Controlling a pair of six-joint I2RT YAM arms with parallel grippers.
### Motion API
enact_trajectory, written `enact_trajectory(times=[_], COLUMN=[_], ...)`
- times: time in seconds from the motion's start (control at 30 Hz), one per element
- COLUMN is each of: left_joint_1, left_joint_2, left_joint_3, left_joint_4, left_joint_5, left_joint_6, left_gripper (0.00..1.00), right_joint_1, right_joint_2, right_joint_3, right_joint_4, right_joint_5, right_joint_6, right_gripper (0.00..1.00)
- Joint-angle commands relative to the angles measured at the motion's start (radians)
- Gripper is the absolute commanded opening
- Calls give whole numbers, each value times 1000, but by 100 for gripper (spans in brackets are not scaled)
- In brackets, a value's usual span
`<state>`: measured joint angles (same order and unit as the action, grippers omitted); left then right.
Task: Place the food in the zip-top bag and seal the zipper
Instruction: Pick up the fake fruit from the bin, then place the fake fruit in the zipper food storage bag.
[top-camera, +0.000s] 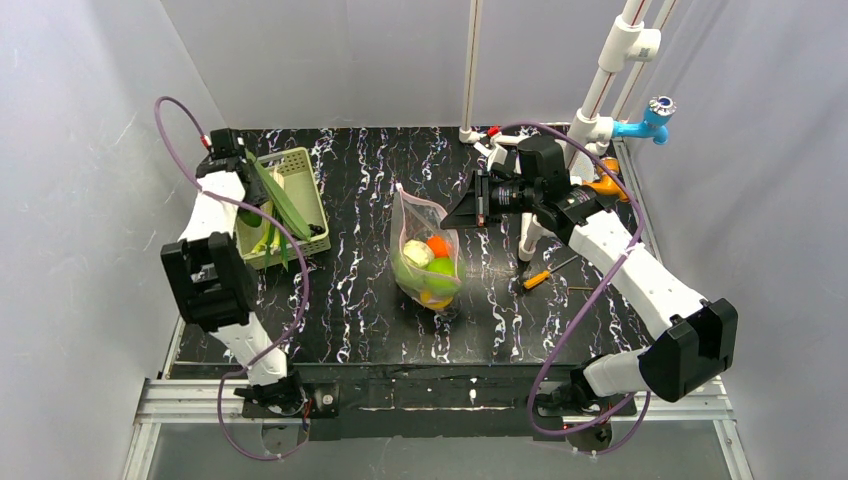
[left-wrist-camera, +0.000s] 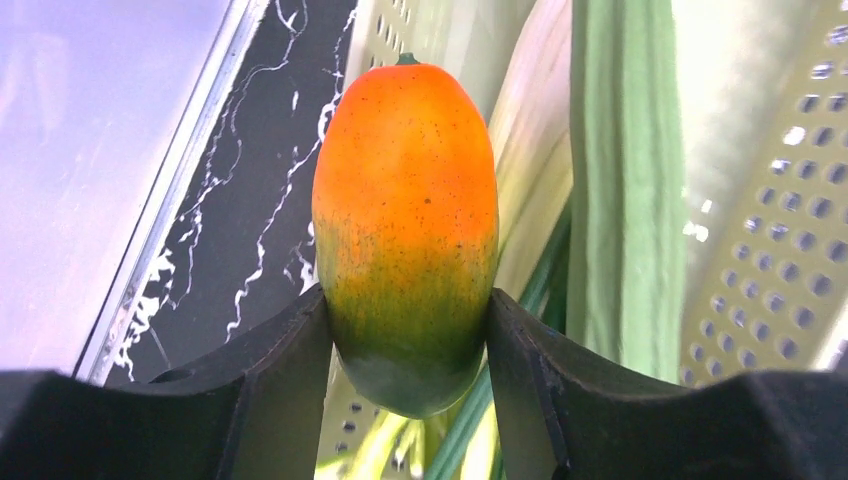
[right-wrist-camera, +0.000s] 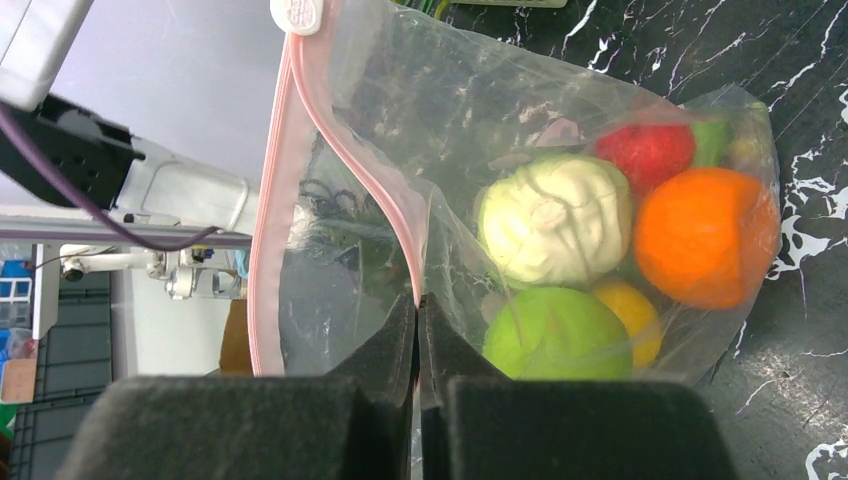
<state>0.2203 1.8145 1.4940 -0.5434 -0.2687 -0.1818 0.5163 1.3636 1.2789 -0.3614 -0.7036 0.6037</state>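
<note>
The clear zip-top bag (top-camera: 425, 262) lies mid-table with its mouth lifted. My right gripper (right-wrist-camera: 417, 300) is shut on one lip of that mouth, right at the pink zipper (right-wrist-camera: 270, 200), and the mouth gapes open. Food inside the bag: a whitish cabbage-like piece (right-wrist-camera: 555, 218), an orange (right-wrist-camera: 705, 235), a round green one (right-wrist-camera: 555, 335), a red one (right-wrist-camera: 645, 150) and a yellow one (right-wrist-camera: 630, 315). My left gripper (left-wrist-camera: 408, 330) is over the basket at the left, shut on the green lower end of an orange-and-green fruit (left-wrist-camera: 405, 200).
The pale green perforated basket (top-camera: 300, 190) at the left holds long green vegetables (left-wrist-camera: 620, 180). An orange-handled screwdriver (top-camera: 537, 279) lies right of the bag. A white pipe frame (top-camera: 600, 90) with a blue tap (top-camera: 652, 118) stands at the back right.
</note>
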Motion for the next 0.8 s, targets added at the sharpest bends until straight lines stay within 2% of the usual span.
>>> enact_trajectory(times=[0.0, 0.1, 0.2, 0.33, 0.47, 0.53, 0.6, 0.77], left_joint_1=[-3, -3, -3, -5, -40, -110, -219, -511], left_joint_2=[-207, -294, -388, -526, -665, -735, -786, -877], left_joint_3=[-31, -39, -52, -113, -237, -280, -304, -383], left_joint_4=[-27, -37, -41, 40, 313, 460, 584, 813], left_joint_5=[33, 101, 245, 548, 907, 1033, 1082, 1072], left_joint_6=[-38, -47, -118, -255, -414, -484, -522, -490], left_gripper=[6, 6, 6, 6, 6, 7, 7, 12], right_joint_1=[-20, -19, -18, -12, 0, 6, 16, 49], right_joint_2=[-14, -21, -32, -47, -69, -74, -77, -82], right_joint_3=[5, 8, 10, 27, 35, 31, 31, 27], right_joint_4=[22, 21, 16, -16, -51, -59, -67, -64], right_joint_5=[-6, -6, 3, 30, 64, 79, 92, 149], right_joint_6=[19, 25, 31, 32, 30, 32, 36, 54], right_gripper=[1, 1, 1, 1, 1, 1, 1, 1])
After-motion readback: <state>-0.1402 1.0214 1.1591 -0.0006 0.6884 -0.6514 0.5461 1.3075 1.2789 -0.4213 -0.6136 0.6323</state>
